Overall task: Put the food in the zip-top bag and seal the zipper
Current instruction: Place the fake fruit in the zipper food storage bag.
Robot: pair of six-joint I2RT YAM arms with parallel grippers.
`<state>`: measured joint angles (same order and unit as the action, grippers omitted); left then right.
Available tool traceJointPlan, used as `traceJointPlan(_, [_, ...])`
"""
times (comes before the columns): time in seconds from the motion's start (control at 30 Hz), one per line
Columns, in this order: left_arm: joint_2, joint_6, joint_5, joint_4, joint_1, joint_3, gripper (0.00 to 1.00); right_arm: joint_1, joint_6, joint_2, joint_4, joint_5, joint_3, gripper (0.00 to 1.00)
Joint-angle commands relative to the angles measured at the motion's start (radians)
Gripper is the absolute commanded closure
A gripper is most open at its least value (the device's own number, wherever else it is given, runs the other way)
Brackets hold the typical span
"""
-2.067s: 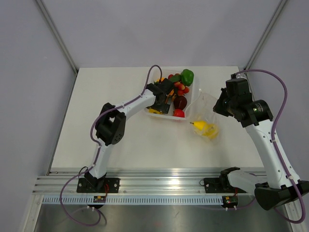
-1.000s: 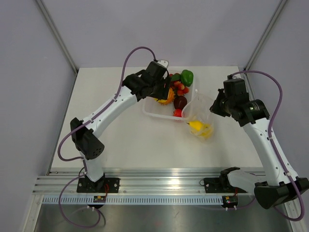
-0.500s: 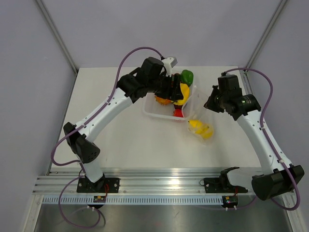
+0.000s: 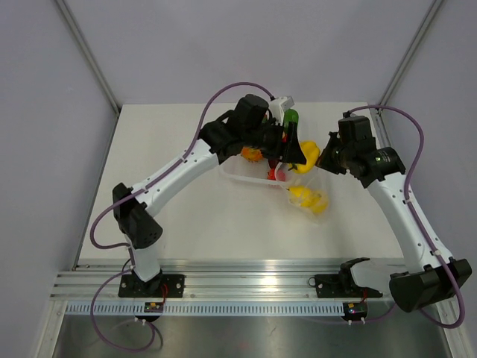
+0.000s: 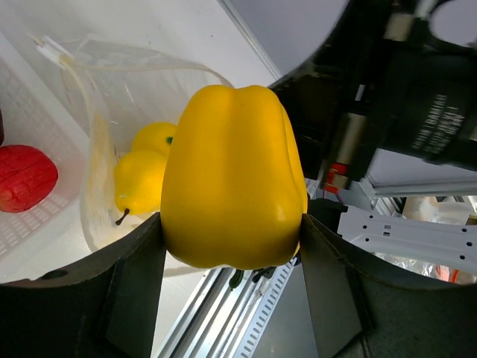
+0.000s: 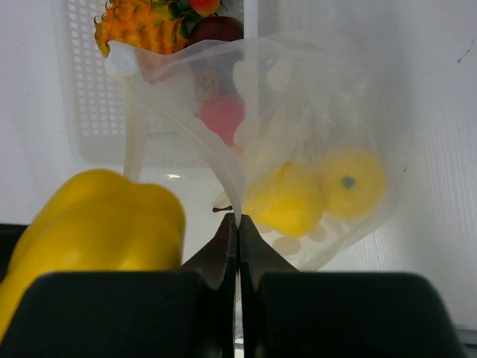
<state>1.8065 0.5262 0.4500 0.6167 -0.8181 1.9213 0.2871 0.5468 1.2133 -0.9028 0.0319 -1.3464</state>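
Since the earlier frame, the yellow pepper has been carried off the tray toward the right edge of the table, and it is now held above the mouth of the zip-top bag. It is clamped between the fingers of the left gripper, one on each flank.

The bag's film is pinched in the closed right gripper, so that the mouth is held lifted and open; the zipper is seen parted, not pressed together. The bag lies between the tray and the right edge, its bottom resting on the table.

Two yellow pieces, a pear and a round fruit, are already lodged inside. By the far edge, several pieces are left in the tray: a pineapple, a red piece, a green pepper and others partly hidden by the arm.

The task is judged to be under way but well short of done. The pepper is not yet released, more food remains to be moved, and the sealing is untouched.
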Motion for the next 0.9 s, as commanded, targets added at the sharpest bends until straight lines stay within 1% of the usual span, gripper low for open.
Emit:
traceJointPlan(0.0, [0.034,0.026,0.026,-0.051,0.0,-0.011,0.65,-0.003,0.008,-0.05,0.015,-0.015,-0.007,1.0])
traceJointPlan(0.1, [0.04,0.029,0.013,-0.052,-0.004,-0.019,0.62,-0.003,0.013,-0.064,0.01,-0.009,-0.007,1.0])
traceJointPlan(0.13, [0.04,0.028,0.01,-0.052,-0.004,-0.022,0.56,-0.002,0.015,-0.067,0.01,-0.007,-0.005,1.0])
traceJointPlan(0.2, [0.045,0.026,0.001,-0.045,-0.006,-0.022,0.52,-0.003,0.018,-0.077,0.008,-0.003,-0.004,0.99])
traceJointPlan(0.23, [0.047,0.026,0.001,-0.041,-0.006,-0.022,0.49,-0.003,0.019,-0.078,0.008,-0.003,-0.002,0.99])
traceJointPlan(0.27, [0.048,0.028,0.001,-0.035,-0.004,-0.022,0.32,-0.003,0.022,-0.08,0.008,-0.003,0.0,0.99])
traceJointPlan(0.3, [0.05,0.028,0.0,-0.034,-0.004,-0.019,0.24,-0.005,0.021,-0.08,0.005,-0.003,0.0,1.0])
traceJointPlan(0.33, [0.051,0.028,0.001,-0.031,-0.006,-0.019,0.18,-0.003,0.022,-0.08,0.004,-0.003,-0.002,0.99])
traceJointPlan(0.37, [0.05,0.028,0.001,-0.029,-0.006,-0.018,0.07,-0.003,0.024,-0.081,0.004,-0.004,0.001,1.0])
traceJointPlan(0.5, [0.031,0.02,0.003,-0.031,-0.006,-0.019,0.04,-0.003,0.025,-0.09,-0.004,0.006,0.004,0.99])
traceJointPlan(0.67, [-0.016,-0.024,-0.005,-0.025,-0.003,-0.013,0.03,-0.002,0.002,-0.101,-0.051,0.088,0.003,0.99])
traceJointPlan(0.73, [-0.045,-0.034,-0.023,-0.044,0.008,-0.037,0.08,-0.003,-0.008,-0.101,-0.077,0.152,-0.016,0.99])
traceJointPlan(0.87, [-0.114,-0.019,-0.024,-0.104,0.06,-0.122,0.14,-0.003,-0.024,-0.11,-0.113,0.223,-0.036,0.99])
